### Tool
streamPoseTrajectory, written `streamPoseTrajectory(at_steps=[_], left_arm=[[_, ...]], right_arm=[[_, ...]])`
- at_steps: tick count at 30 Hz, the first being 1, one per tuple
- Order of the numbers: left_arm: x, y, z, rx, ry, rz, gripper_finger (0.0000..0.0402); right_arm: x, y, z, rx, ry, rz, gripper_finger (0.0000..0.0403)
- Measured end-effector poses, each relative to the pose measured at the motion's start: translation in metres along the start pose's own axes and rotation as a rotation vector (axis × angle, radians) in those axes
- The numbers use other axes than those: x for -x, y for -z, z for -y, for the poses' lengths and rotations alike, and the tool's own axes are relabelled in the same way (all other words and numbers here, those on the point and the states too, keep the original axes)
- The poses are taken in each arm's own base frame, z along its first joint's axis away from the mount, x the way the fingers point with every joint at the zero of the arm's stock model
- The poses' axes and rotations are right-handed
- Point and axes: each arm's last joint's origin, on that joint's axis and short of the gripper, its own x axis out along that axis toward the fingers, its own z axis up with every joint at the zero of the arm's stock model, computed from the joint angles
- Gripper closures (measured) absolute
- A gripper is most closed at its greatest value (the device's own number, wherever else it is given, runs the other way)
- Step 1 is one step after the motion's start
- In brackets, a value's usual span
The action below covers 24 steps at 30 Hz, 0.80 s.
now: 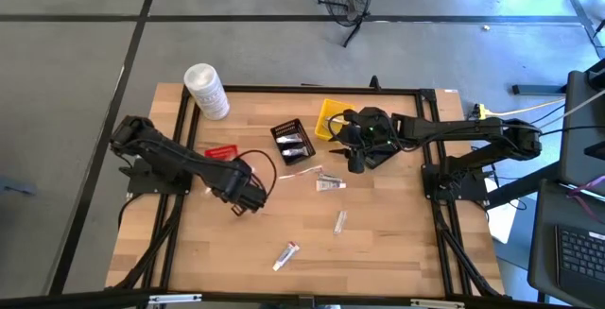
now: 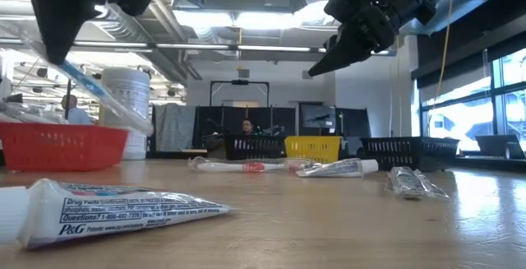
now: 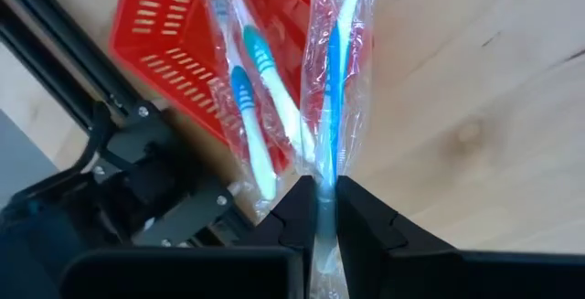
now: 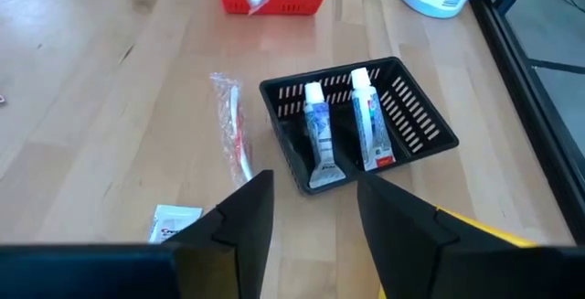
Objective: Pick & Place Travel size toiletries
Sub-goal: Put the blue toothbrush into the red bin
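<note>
My left gripper [image 3: 320, 209] is shut on a toothbrush in a clear wrapper [image 3: 335, 80], up over the table's left side [image 1: 248, 200] beside the red basket [image 1: 219, 152]. Two more wrapped toothbrushes lean in that basket. My right gripper [image 4: 311, 217] hangs open and empty above the table near the black basket [image 4: 361, 121], which holds two white tubes [image 4: 320, 139]. On the wood lie a wrapped toothbrush [image 1: 301, 170], a tube [image 1: 330, 184], a sachet [image 1: 340, 221] and another tube [image 1: 286, 255]. My left gripper pinches the wrapped toothbrush near one end of its wrapper [image 3: 326, 185] between its two fingers [image 3: 294, 212]. The fingers point steeply down and the brush [image 2: 107, 96] runs on along them. It slants down from the gripper, lifted clear of the table.
A large white tub [image 1: 206, 90] stands at the far left corner and a yellow basket [image 1: 331, 118] at the far middle. A black frame rail [image 1: 180, 148] runs along the table's sides. Bare wood lies in the near half around the loose items.
</note>
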Motion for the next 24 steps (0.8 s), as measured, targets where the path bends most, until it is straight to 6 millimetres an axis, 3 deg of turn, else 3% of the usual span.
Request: streamPoseTrajectory(at_steps=[10, 16, 24], left_arm=[[0.013, 0.005, -0.011, 0.045, 0.011, 0.057, 0.0375], [0.016, 0.013, -0.016, 0.220, 0.051, 0.021, 0.0375], [-0.002, 0.020, -0.017, 0.520, -0.020, -0.061, 0.0375]], right_arm=[[0.000, 0.000, 0.000, 0.001, 0.000, 0.000, 0.0252], [0.000, 0.000, 0.000, 0.001, 0.000, 0.002, 0.0262], [0.000, 0.000, 0.000, 0.001, 0.001, 0.003, 0.0268]])
